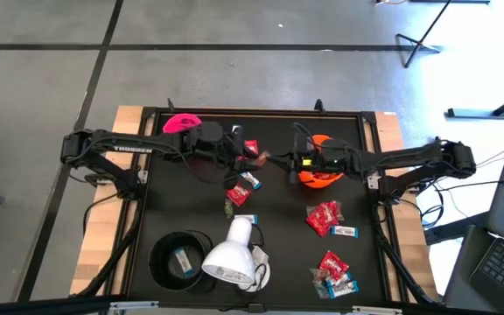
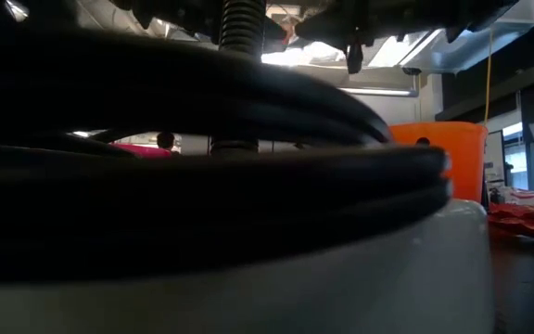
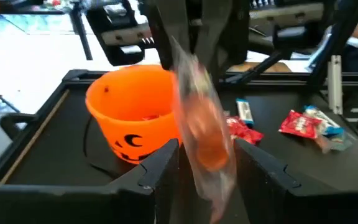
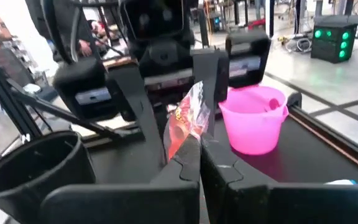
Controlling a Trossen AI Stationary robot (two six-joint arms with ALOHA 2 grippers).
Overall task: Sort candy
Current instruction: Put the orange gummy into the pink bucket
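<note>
A candy in a clear crinkly wrapper with an orange-red filling (image 4: pixel 188 118) hangs in mid-air above the table's middle (image 1: pixel 266 157). My right gripper (image 4: pixel 199 155) reaches in from the right and is shut on it. My left gripper (image 3: pixel 207 152) comes from the left and is open. Its fingers (image 3: pixel 166 163) stand on either side of the same candy (image 3: pixel 202 134); I cannot tell whether they touch it. More candy lies on the mat: red packets (image 1: pixel 325 217), (image 1: pixel 332 262), (image 1: pixel 239 194) and white-and-blue bars (image 1: pixel 346 232). My right gripper pinches one end of the clear wrapper (image 4: pixel 182 142) between its two shut fingers, coming about level from the table's right side. The candy is lifted clear of the table, and its free end sticks out toward my left gripper's open fingers.
The orange cup (image 1: pixel 320 175) stands just under my right arm, the pink cup (image 1: pixel 182 123) at the far left, the black cup (image 1: pixel 180 260) near left. The white lamp head (image 1: pixel 230 254) lies beside the black cup. The low view is mostly blocked by something dark and rounded close to the camera.
</note>
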